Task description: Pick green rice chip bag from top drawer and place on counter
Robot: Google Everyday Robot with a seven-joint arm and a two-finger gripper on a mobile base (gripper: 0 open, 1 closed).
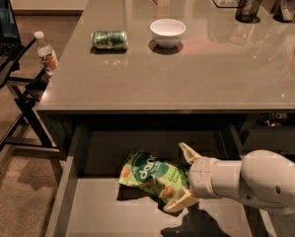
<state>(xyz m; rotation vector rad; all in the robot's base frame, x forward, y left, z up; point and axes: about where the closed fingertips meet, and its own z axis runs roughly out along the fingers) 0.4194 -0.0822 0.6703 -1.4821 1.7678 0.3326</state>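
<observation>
The worktop (211, 78) fills the upper view, with the drawer (68, 201) standing open under its front edge. My tool (173, 177) reaches into the drawer from the right. Its fingers are spread wide around the right end of the bag (149, 172), which sits crumpled mid-drawer. On the worktop are a bowl (167, 32) and, to its left, a can (109, 39) on its side.

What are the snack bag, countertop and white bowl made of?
Green rice chip bag: thin plastic film, crinkled and shiny. Counter: polished stone or laminate, showing reflections. White bowl: probably glazed ceramic, possibly plastic. The tool sits open around the bag's right end in the top drawer.
</observation>
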